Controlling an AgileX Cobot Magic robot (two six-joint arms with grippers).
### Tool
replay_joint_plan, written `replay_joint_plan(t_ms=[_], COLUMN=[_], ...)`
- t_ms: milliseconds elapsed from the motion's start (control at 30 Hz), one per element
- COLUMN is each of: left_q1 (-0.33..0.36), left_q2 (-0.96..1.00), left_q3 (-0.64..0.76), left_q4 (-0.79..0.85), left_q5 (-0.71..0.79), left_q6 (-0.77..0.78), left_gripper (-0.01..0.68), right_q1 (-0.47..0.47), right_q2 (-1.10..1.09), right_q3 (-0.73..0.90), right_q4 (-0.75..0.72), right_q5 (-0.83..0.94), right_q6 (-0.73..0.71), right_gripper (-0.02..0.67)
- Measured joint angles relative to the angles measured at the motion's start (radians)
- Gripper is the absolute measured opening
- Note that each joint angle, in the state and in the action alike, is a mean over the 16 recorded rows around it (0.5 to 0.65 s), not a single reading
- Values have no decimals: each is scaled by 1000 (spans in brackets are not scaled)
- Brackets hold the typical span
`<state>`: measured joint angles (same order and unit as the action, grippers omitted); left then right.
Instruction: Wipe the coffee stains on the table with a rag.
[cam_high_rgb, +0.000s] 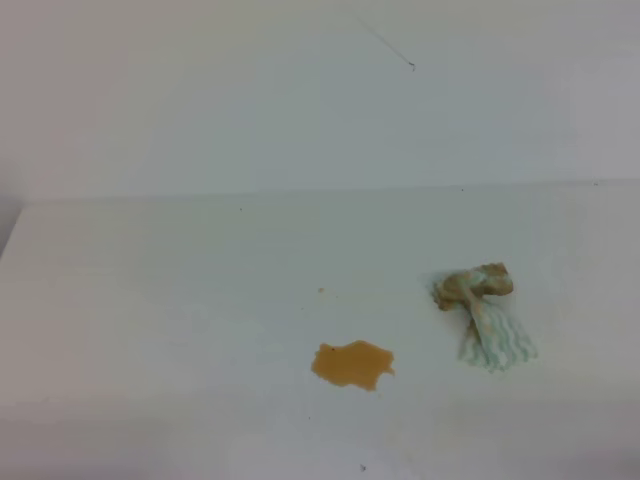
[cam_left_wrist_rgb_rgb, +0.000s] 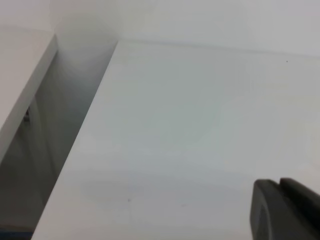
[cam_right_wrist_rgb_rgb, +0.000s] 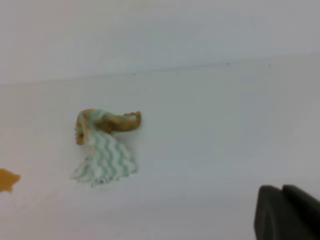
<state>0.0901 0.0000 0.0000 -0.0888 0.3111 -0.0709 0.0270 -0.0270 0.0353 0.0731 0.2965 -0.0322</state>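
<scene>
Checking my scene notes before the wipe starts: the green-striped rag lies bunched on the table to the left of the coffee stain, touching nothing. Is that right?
Not quite. In the exterior high view the rag lies to the right of the coffee stain, not the left. The right wrist view agrees. The rest holds: it is bunched on the table, apart from the stain, with no gripper on it.

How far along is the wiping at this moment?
Nothing looks done: the coffee stains sit as a full orange-brown blotch on the table. Nothing is in hand: the rag lies loose to the blotch's right, ungripped, one end already brown. Left: grasp the rag, then wipe the blotch.
</scene>
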Motion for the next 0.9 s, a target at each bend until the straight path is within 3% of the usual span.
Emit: replay_joint_plan(t_ms=[900], left_q1=[0], left_q2=[0], left_q3=[0], left_q4=[0], left_q5=[0], left_q6=[0], left_gripper=[-2], right_q1=[0], right_q2=[2], right_q3=[-2], right_q4=[0], right_q5=[1], right_q6=[0], right_gripper=[-3])
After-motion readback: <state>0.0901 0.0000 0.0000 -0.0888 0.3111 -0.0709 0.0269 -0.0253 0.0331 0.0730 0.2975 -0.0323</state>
